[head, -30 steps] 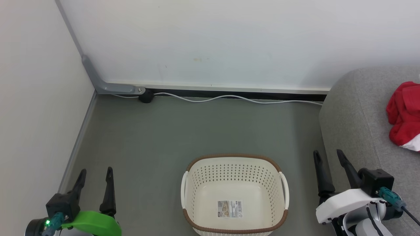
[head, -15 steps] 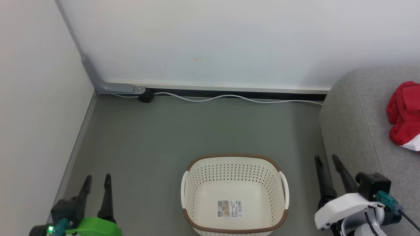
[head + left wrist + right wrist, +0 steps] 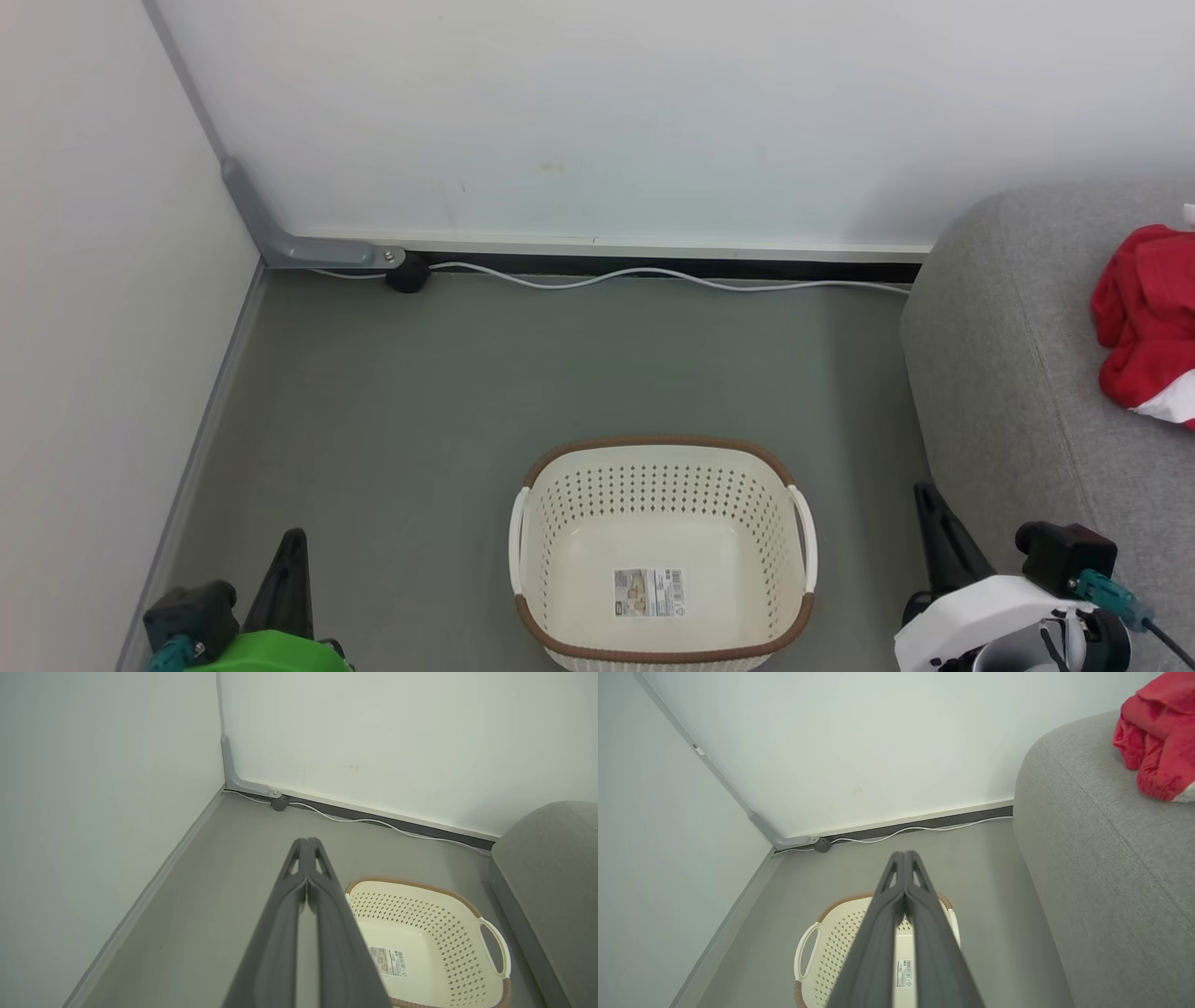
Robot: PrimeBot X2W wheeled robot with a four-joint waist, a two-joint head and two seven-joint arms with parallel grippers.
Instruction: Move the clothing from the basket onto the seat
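Note:
The red clothing (image 3: 1144, 322) lies bunched on the grey seat (image 3: 1008, 373) at the right edge, a white panel showing at its lower side; it also appears as clothing (image 3: 1157, 742) on the seat (image 3: 1101, 858). The cream basket (image 3: 661, 560) with a brown rim stands on the floor at bottom centre, holding nothing but a label; it also appears as basket (image 3: 420, 933) and basket (image 3: 826, 947). My left gripper (image 3: 294, 539) is shut, left of the basket. My right gripper (image 3: 924, 492) is shut between basket and seat. Both wrist views show the fingers pressed together: left gripper (image 3: 307, 842), right gripper (image 3: 903, 855).
White walls meet in a corner at the upper left. A white cable (image 3: 653, 277) runs along the dark baseboard, with a black plug (image 3: 408, 273) and a grey bracket (image 3: 317, 250) near the corner. Grey floor (image 3: 523, 373) lies open between basket and wall.
Both grippers have shut from wide open and drawn back toward the bottom of the head view. The camera has shifted slightly. Basket and clothing stayed put.

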